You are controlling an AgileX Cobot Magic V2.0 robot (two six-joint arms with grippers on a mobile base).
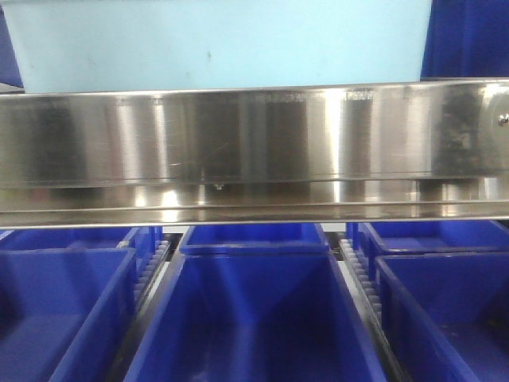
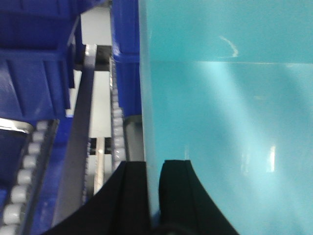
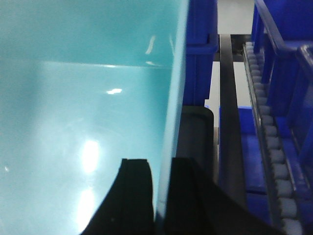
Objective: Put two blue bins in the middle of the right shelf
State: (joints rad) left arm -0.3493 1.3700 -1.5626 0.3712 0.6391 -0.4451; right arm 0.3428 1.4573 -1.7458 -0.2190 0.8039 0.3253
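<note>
Firstly, in the front view, a light blue bin [image 1: 215,44] fills the top of the picture. It is above a wide steel shelf beam [image 1: 254,151] that runs from one side to the other. Whether the bin touches the beam cannot be told from this view. Under the beam stand several dark blue bins [image 1: 254,318] side by side, with their open tops toward the camera. No claw shows in this view.

Next, in the left wrist view, the left claw [image 2: 152,169] is closed on one side wall of the light blue bin. One black finger [image 2: 127,200] lies on the outer face of the wall and the other is on the inner face, so only the thin wall is between them. The inside of the bin takes up the right part of the picture. To the left of it runs a row of small rollers [image 2: 116,122], and more dark blue bins are beyond it.

Lastly, in the right wrist view, the right claw [image 3: 159,164] grips the opposite side wall in the same manner, one finger inside and one outside, pressed narrowly together on the wall. The inside of the bin fills the left part here. A roller track [image 3: 266,127] and dark blue bins lie to the right, just beside the held bin.
</note>
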